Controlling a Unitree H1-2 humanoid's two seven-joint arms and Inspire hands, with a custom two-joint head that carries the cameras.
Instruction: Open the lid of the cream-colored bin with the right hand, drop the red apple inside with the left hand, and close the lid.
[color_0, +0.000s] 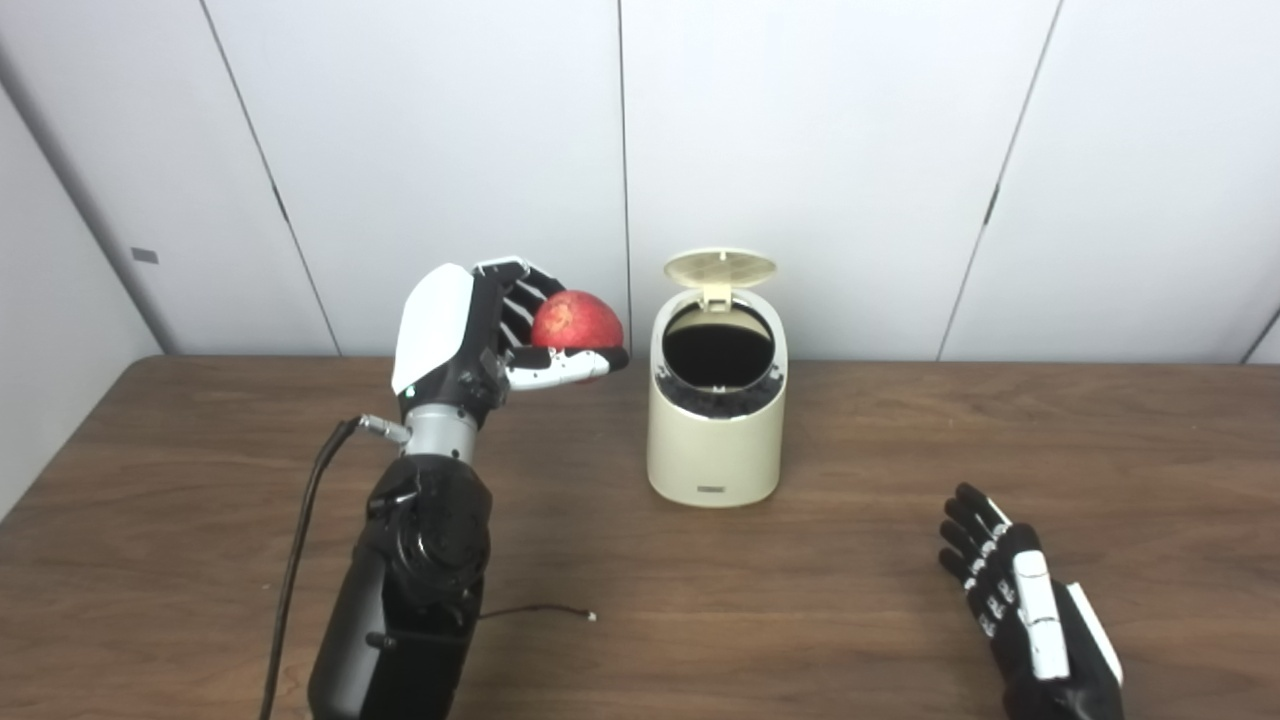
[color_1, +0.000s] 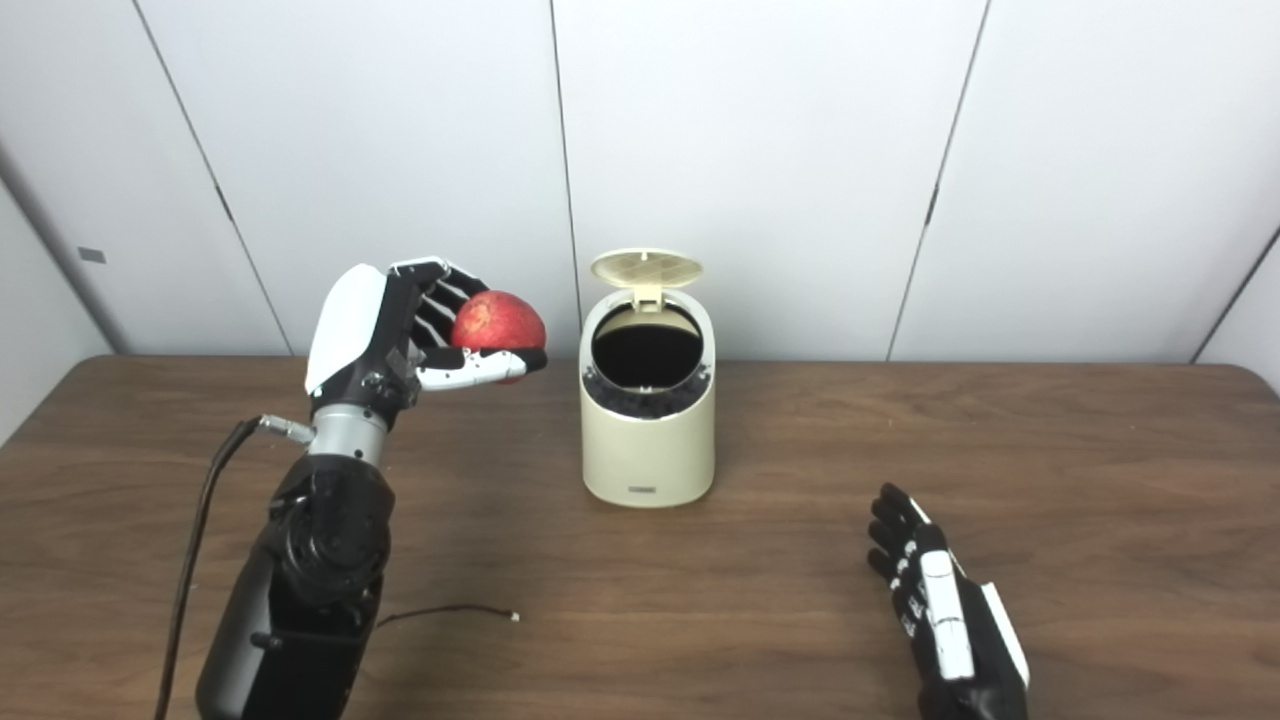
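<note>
Left hand (color_0: 480, 335) held the red apple (color_0: 575, 320) up beside the open cream-colored bin (color_0: 715, 440); right hand (color_0: 1020, 600) was empty.

At the left, the raised left hand was clamped on the red apple, fingers curled behind it and thumb beneath, well above the wooden tabletop (color_0: 850, 600) and just left of the bin's rim, not yet over the opening. A dark cable (color_0: 300, 540) hung beside that forearm, and a thin loose wire (color_0: 540, 610) lay on the tabletop near it. In the middle, the bin stood upright with its lid (color_0: 720, 268) tipped back on its hinge, the dark inside exposed. At the right, the right hand hovered near the front edge, fingers extended and slightly apart, holding nothing, well apart from the bin.
</note>
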